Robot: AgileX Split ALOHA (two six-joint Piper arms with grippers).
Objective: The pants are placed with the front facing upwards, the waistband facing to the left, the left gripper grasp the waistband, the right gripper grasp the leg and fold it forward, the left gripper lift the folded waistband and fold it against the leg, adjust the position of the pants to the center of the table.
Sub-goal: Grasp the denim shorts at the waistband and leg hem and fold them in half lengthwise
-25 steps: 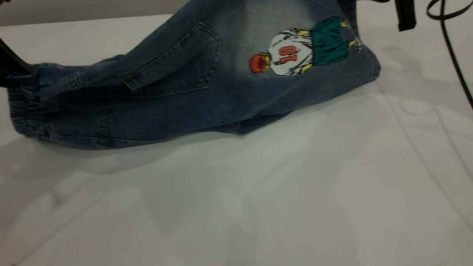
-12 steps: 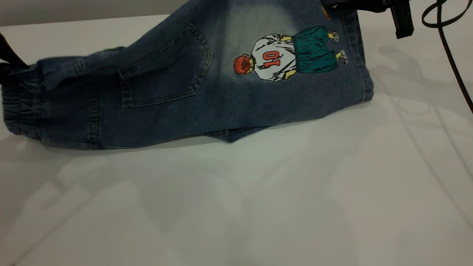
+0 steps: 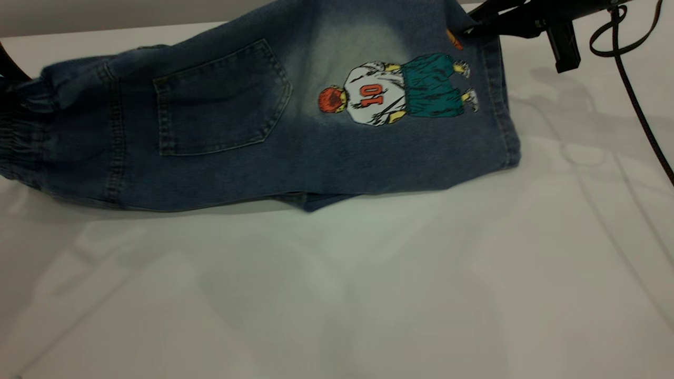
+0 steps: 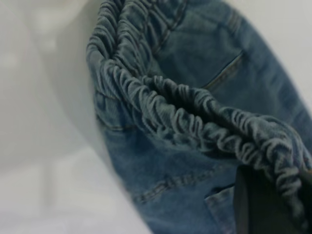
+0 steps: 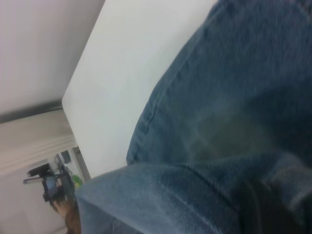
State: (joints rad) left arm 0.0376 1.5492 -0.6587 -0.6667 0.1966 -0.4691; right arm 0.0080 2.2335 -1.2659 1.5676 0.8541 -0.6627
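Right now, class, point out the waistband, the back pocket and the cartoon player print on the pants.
waistband [image 4: 161,107], left wrist view, on the gathered elastic ruching.
back pocket [image 3: 221,100], exterior view, middle of the stitched panel.
cartoon player print [image 3: 376,95], exterior view, on the white shirt numbered 10.

The right pincer [image 3: 466,29] sits near one o'clock in the exterior view, its dark arm reaching in from the upper right corner with a cable looping behind it; its fingers are closed on the leg [image 3: 474,68] at the hem; the left pincer [image 4: 258,204] sits at nine o'clock at the frame's edge, one dark finger [image 4: 253,207] pressed against the waistband [image 4: 195,122], clamped on it.
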